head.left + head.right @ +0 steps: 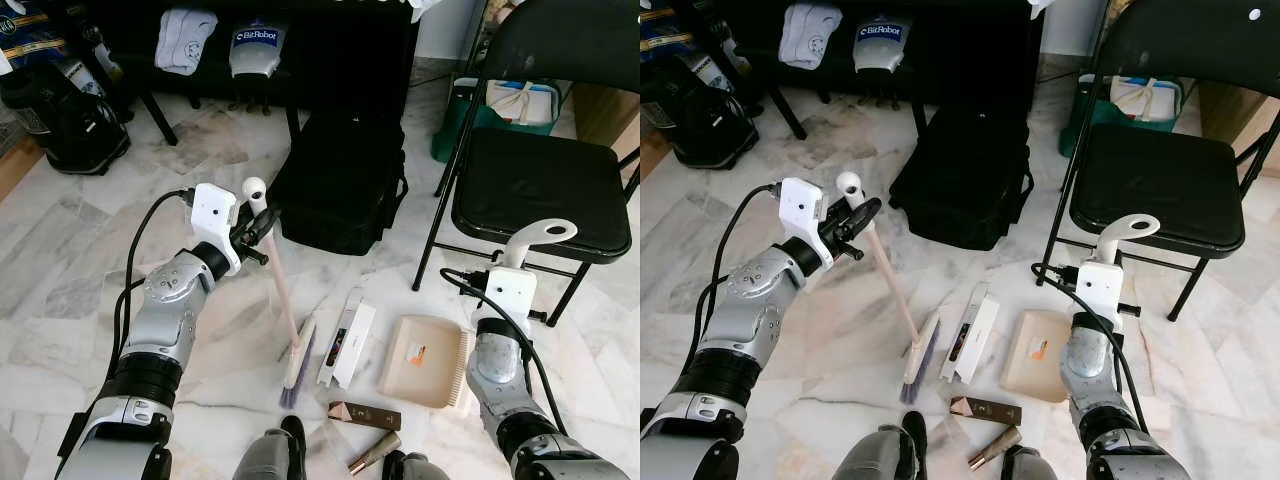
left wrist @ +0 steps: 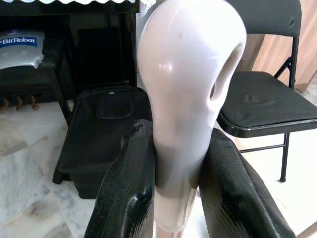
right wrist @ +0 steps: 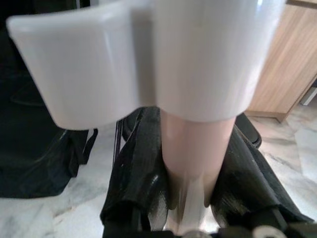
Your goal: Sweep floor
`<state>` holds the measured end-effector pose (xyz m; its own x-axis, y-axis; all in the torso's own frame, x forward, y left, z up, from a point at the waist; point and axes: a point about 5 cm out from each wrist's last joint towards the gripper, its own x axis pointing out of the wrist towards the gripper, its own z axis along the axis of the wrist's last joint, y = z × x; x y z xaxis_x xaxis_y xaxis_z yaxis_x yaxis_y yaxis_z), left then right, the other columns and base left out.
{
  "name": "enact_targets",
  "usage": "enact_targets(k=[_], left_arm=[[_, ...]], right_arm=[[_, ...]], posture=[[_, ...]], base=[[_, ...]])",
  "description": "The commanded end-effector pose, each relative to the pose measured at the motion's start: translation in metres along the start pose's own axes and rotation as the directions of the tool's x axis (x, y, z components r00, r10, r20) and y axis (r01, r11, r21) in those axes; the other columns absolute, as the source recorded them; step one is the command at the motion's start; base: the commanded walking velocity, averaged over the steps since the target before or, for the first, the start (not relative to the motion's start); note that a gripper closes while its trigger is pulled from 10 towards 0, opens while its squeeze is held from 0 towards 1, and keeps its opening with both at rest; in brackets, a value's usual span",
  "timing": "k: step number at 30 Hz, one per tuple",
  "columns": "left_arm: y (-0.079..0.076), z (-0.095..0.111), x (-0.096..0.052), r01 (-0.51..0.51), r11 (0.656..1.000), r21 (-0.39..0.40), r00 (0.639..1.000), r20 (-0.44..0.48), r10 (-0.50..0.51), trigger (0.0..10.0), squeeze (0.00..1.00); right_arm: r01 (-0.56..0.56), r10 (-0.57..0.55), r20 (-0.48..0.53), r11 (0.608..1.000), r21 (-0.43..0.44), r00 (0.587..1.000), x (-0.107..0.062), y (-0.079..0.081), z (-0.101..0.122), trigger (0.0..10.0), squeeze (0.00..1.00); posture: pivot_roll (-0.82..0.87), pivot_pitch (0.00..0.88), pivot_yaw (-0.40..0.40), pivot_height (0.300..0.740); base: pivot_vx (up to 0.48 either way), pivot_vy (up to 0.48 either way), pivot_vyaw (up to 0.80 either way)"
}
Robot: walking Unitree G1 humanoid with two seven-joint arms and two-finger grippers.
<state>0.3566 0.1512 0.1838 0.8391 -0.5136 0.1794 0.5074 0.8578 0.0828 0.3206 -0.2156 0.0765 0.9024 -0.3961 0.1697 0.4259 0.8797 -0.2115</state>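
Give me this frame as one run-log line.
left gripper: shut on broom handle | right gripper: shut on dustpan handle | litter: unswept

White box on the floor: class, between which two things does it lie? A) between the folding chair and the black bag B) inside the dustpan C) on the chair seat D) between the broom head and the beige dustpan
D: the white box lies flat on the marble floor, with the broom head on its left and the beige dustpan on its right.
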Motion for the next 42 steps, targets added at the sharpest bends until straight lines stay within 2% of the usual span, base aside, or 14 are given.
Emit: enact_targets(k=[1, 3, 11, 24, 28, 31, 33, 35, 40, 42], left_arm=[[0.006, 0.005, -0.006, -0.014, 1.0, 0.003, 1.0, 0.019, 0.014, 10.0, 0.0], [0.007, 0.005, -0.007, -0.018, 1.0, -0.002, 1.0, 0.016, 0.018, 10.0, 0.0], [0.007, 0.006, -0.009, -0.019, 0.999, -0.038, 1.0, 0.015, 0.02, 10.0, 0.0], [0.005, -0.001, -0.014, -0.008, 0.996, -0.091, 0.999, -0.032, 0.005, 10.0, 0.0], [-0.002, -0.003, -0.016, 0.06, 0.987, -0.148, 0.996, -0.051, -0.068, 10.0, 0.0], [-0.011, 0.0, -0.018, 0.146, 0.963, -0.228, 0.986, -0.045, -0.16, 10.0, 0.0], [-0.013, 0.001, -0.02, 0.181, 0.955, -0.236, 0.979, -0.052, -0.198, 10.0, 0.0], [-0.014, 0.003, -0.022, 0.208, 0.946, -0.247, 0.973, -0.05, -0.226, 10.0, 0.0], [-0.014, 0.018, -0.025, 0.26, 0.914, -0.31, 0.963, 0.022, -0.267, 10.0, 0.0], [-0.011, 0.023, -0.026, 0.254, 0.918, -0.306, 0.966, 0.027, -0.258, 10.0, 0.0]], right_arm=[[-0.018, 0.017, -0.03, 1.0, -0.004, 0.999, -0.008, 0.002, -0.008, 10.0, 0.0], [-0.027, 0.026, -0.062, 1.0, -0.014, 0.998, -0.013, 0.003, -0.015, 10.0, 0.0], [-0.043, 0.04, -0.09, 0.999, -0.024, 0.995, -0.018, 0.004, -0.02, 10.0, 0.0], [-0.053, 0.048, -0.102, 0.997, -0.05, 0.994, -0.02, 0.003, -0.024, 10.0, 0.0], [-0.054, 0.048, -0.102, 0.997, -0.051, 0.994, -0.02, 0.003, -0.024, 10.0, 0.0], [-0.051, 0.046, -0.101, 0.997, -0.053, 0.994, -0.019, 0.003, -0.023, 10.0, 0.0], [-0.05, 0.045, -0.101, 0.997, -0.055, 0.994, -0.019, 0.003, -0.023, 10.0, 0.0], [-0.05, 0.044, -0.101, 0.997, -0.057, 0.994, -0.019, 0.002, -0.023, 10.0, 0.0], [-0.049, 0.043, -0.101, 0.997, -0.061, 0.994, -0.019, 0.003, -0.023, 10.0, 0.0], [-0.049, 0.042, -0.101, 0.997, -0.061, 0.994, -0.019, 0.003, -0.023, 10.0, 0.0]], posture=[[0.2, 0.226, 0.097, 0.74], [0.21, 0.228, 0.097, 0.74], [0.21, 0.231, 0.099, 0.74], [0.21, 0.233, 0.099, 0.74], [0.21, 0.235, 0.098, 0.74], [0.21, 0.237, 0.098, 0.74], [0.21, 0.236, 0.097, 0.74], [0.21, 0.237, 0.098, 0.74], [0.21, 0.238, 0.098, 0.74], [0.21, 0.239, 0.099, 0.74]], base=[[0.0, 0.0, 0.0], [0.0, 0.0, 0.0], [0.0, 0.0, 0.0], [0.0, 0.0, 0.0], [0.0, 0.0, 0.0], [0.0, 0.0, 0.0], [0.0, 0.0, 0.0], [0.0, 0.0, 0.0], [0.0, 0.0, 0.0], [0.0, 0.0, 0.0]])
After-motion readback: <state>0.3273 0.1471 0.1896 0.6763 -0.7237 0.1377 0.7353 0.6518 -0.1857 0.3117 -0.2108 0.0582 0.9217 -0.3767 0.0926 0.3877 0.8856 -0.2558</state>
